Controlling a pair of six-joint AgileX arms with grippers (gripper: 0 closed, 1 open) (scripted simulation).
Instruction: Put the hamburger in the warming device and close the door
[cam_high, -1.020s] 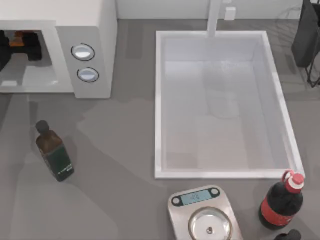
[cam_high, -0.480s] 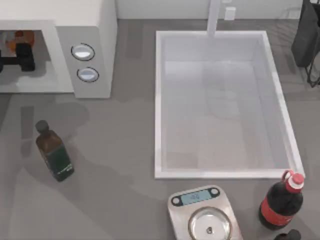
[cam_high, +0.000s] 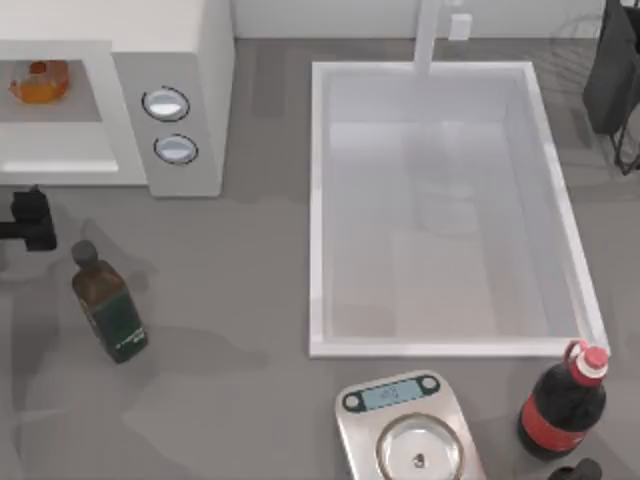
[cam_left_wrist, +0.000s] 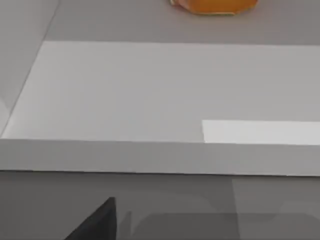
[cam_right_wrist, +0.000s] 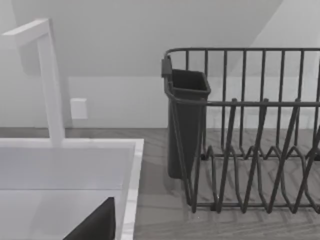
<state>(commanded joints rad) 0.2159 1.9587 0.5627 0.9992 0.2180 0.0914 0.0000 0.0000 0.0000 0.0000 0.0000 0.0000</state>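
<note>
**A:** Where does the job stand?

**B:** The hamburger (cam_high: 40, 81) sits inside the microwave (cam_high: 190, 60), toward the back of the chamber, at the far left corner of the counter (cam_high: 230, 300). My left end effector (cam_high: 30, 220) hangs over the counter just in front of the opening, at the left edge, holding nothing. Whether its fingers are parted or together, I cannot tell. What remains, as I judge it, is closing the door.

**A:** How would you do that well?

**B:** I would get behind the door's free edge and sweep it round in an arc about its hinge, pushing flat against the panel, not at a corner. I would keep clear of the green bottle (cam_high: 110, 308), which stands just beside my end effector, and press until the panel sits flush with the front.

**A:** What can't you make out?

**B:** The door itself is cut off past the left edge, so I cannot say how wide it is swung. My left wrist view catches the chamber floor and part of the hamburger (cam_left_wrist: 215, 5). My right arm is parked near the sink (cam_high: 440, 210), facing the dish rack (cam_right_wrist: 245, 130).
</note>
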